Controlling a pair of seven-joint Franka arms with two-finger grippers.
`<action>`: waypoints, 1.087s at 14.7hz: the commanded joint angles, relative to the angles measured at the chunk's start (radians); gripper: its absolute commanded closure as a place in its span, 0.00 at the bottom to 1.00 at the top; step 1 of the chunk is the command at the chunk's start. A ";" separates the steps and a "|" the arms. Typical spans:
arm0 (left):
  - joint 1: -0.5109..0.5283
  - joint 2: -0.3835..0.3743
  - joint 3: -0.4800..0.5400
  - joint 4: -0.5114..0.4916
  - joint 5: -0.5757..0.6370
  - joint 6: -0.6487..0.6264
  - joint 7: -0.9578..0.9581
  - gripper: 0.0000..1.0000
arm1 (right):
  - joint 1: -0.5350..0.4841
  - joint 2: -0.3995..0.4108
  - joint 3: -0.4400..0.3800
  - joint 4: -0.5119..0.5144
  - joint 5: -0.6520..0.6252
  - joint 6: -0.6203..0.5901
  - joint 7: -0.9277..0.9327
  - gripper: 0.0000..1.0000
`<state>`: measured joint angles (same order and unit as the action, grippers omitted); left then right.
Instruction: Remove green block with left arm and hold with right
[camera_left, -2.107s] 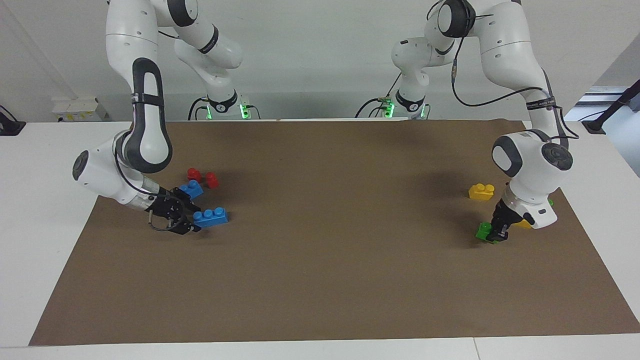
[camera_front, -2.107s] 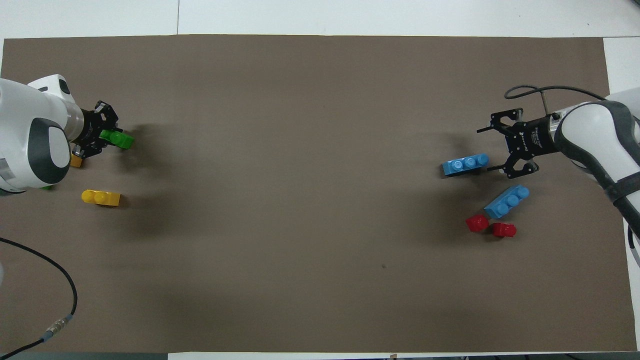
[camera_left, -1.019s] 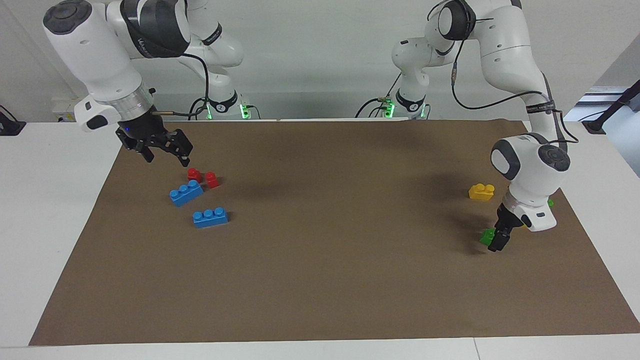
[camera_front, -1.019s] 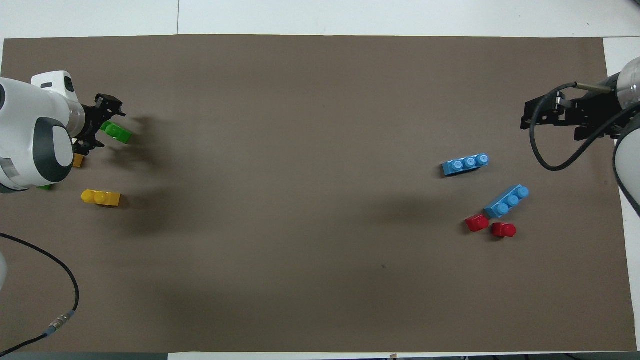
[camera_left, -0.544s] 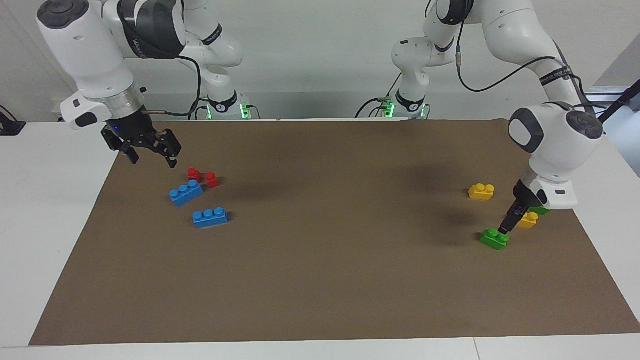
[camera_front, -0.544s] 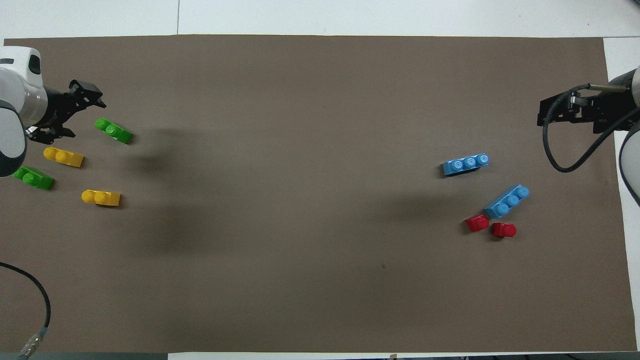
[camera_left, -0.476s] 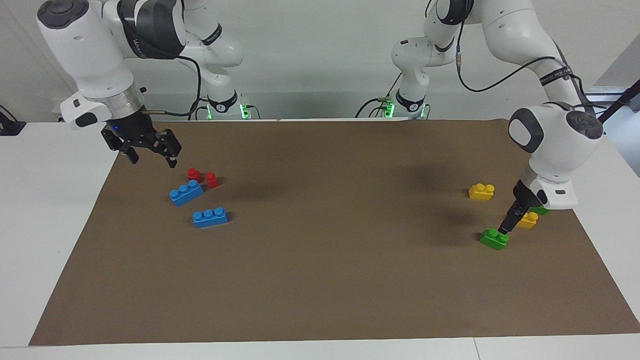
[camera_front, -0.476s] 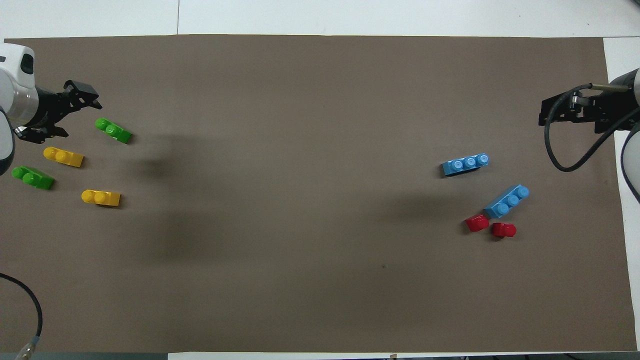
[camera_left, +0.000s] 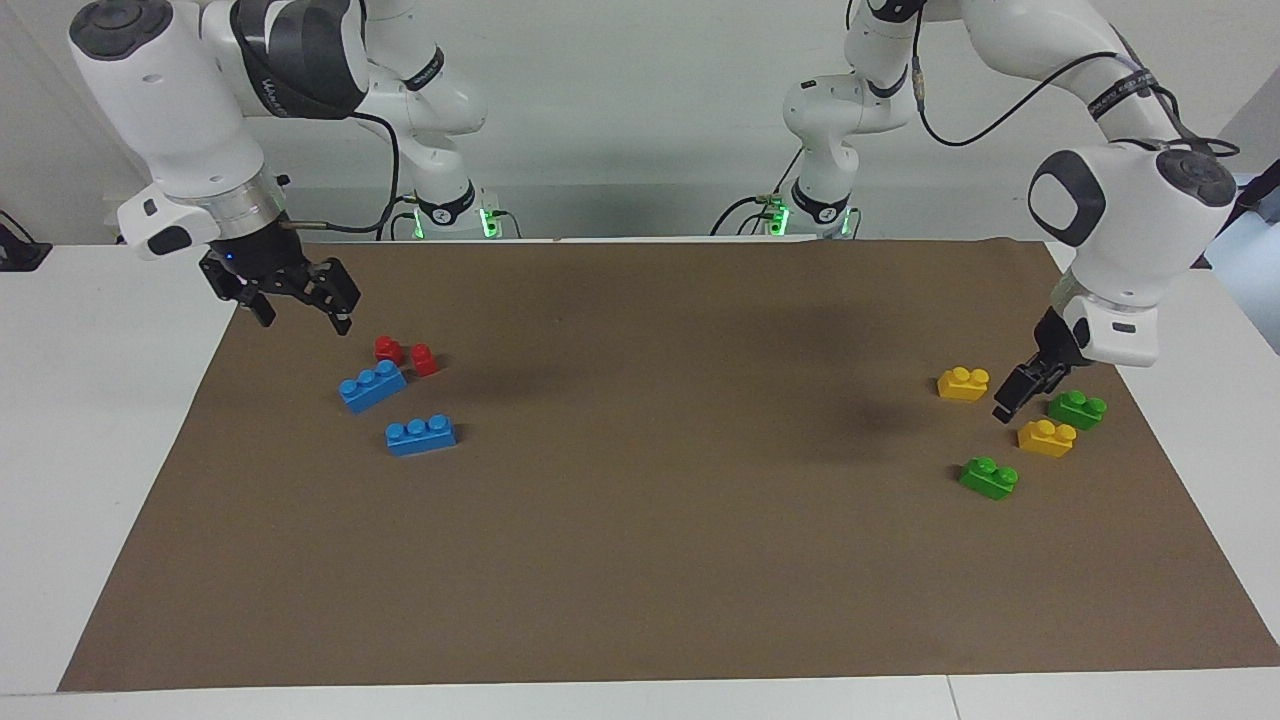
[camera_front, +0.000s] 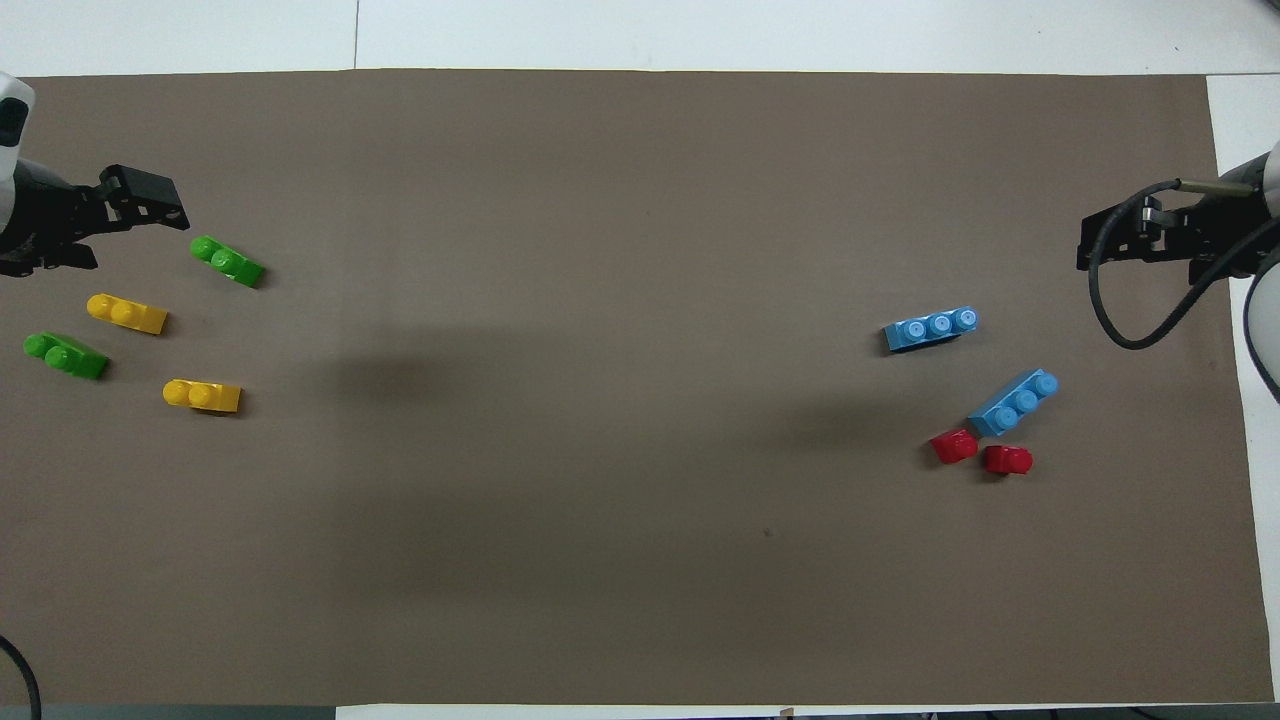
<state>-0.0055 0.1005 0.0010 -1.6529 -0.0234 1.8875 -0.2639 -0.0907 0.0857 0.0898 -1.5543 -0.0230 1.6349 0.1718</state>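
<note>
Two grippers are raised above the brown mat (camera_left: 640, 560), and neither holds anything. The left gripper (camera_left: 1022, 388) hangs at the left arm's end of the table, beside a green block, away from a yellow brick (camera_left: 963, 383) and a second green brick (camera_left: 1077, 409). Its fingers are wide apart.

The green block (camera_left: 988, 477) lies flat on the mat with studs upward, clear of that gripper and not touched by it. It is the brick of the cluster farthest from the robots. In the overhead view the same green block (camera_front: 228, 261) lies just beside the left gripper (camera_front: 95, 225), toward the table's middle. A second yellow brick (camera_left: 1046, 437) lies between the green block and the second green brick, apart from both.

The right gripper (camera_left: 295, 302) hovers over the mat's edge at the right arm's end of the table, fingers spread wide and pointing down. Below it and slightly toward the table's middle lie two red pieces (camera_left: 405, 354) side by side. One blue brick (camera_left: 372, 385) lies just beside the red pieces. The other blue brick (camera_left: 421, 434) lies farther from the robots, apart from the first. The right gripper touches none of them.
</note>
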 joint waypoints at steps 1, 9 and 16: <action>-0.025 -0.083 0.007 -0.004 0.016 -0.106 0.106 0.00 | -0.017 -0.007 0.005 0.003 0.005 -0.021 -0.023 0.00; -0.027 -0.180 -0.027 -0.002 0.013 -0.301 0.213 0.00 | -0.023 -0.007 0.005 0.003 0.003 -0.023 -0.074 0.00; -0.027 -0.196 -0.029 -0.011 0.011 -0.340 0.212 0.00 | -0.021 -0.009 0.007 0.003 0.005 -0.021 -0.074 0.00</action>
<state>-0.0229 -0.0745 -0.0323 -1.6517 -0.0234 1.5671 -0.0645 -0.0992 0.0856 0.0899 -1.5543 -0.0230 1.6294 0.1273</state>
